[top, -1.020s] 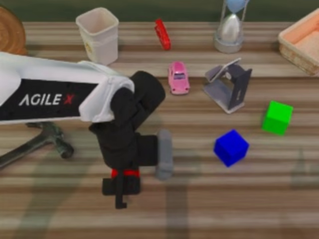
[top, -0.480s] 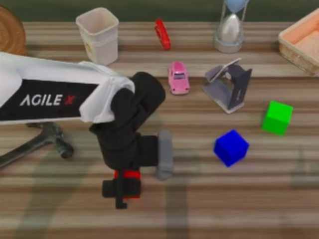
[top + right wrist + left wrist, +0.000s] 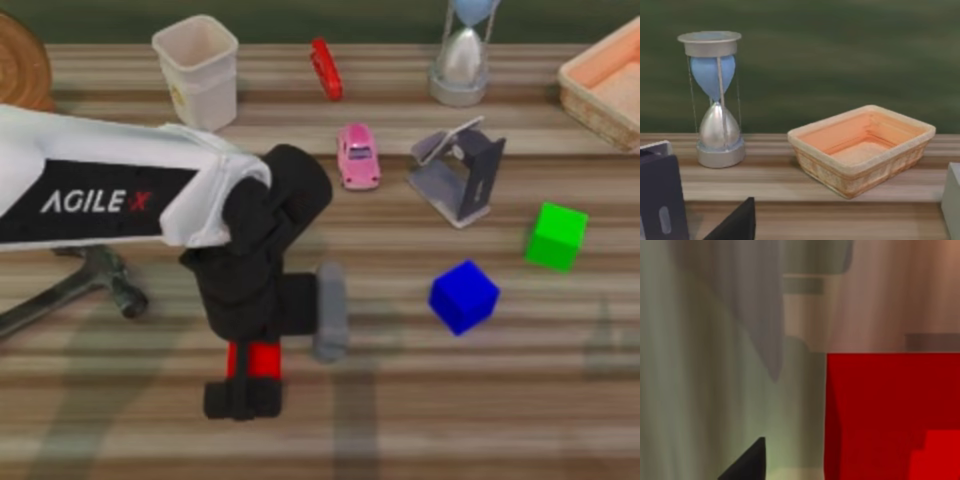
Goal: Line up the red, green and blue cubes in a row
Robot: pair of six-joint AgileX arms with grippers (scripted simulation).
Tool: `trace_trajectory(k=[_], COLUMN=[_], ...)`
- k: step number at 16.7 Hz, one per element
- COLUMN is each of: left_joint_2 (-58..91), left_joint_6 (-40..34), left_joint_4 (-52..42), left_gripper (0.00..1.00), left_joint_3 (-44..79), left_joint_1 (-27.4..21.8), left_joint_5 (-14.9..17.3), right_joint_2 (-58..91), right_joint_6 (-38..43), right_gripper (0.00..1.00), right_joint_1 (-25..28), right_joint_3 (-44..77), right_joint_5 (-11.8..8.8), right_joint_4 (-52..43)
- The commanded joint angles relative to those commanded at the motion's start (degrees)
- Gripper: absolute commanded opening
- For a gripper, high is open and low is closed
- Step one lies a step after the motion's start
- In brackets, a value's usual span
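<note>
Top view: left hand [image 3: 243,398] hangs over the tabletop's [image 3: 420,420] near-left part, red cube [image 3: 252,359] showing just behind its fingertips, under the wrist; whether the fingers pinch it I cannot tell; blue cube [image 3: 464,296] and green cube [image 3: 556,236] lie apart at right, no row yet; right arm out of view, likely parked.
Left wrist view: red cube [image 3: 890,415] fills one corner, close beside a dark fingertip [image 3: 747,462]; judged ready for gripping.
Right wrist view: hourglass, basket and part of the dark stand; no cube.
</note>
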Motion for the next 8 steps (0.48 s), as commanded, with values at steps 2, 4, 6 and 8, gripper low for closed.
trace_trajectory(k=[2, 4, 6, 8], left_joint_2=[0.0, -0.05, -0.38, -1.61], left_joint_6=[0.0, 0.0, 0.13, 0.12], left_joint_4=[0.0, -0.01, -0.99, -4.27], left_gripper=[1.0, 1.0, 1.0, 1.0], left_joint_3=[0.0, 0.01, 0.83, 2.97], left_joint_1=[0.0, 0.1, 0.09, 0.42], left_joint_5=[0.0, 0.0, 0.02, 0.0], right_joint_2=[0.0, 0.0, 0.0, 0.0], right_joint_6=[0.0, 0.0, 0.0, 0.0], right_gripper=[1.0, 1.0, 1.0, 1.0], right_joint_1=[0.0, 0.0, 0.0, 0.0], right_joint_3=[0.0, 0.0, 0.0, 0.0], right_joint_5=[0.0, 0.0, 0.0, 0.0], right_joint_4=[0.0, 0.0, 0.0, 0.0])
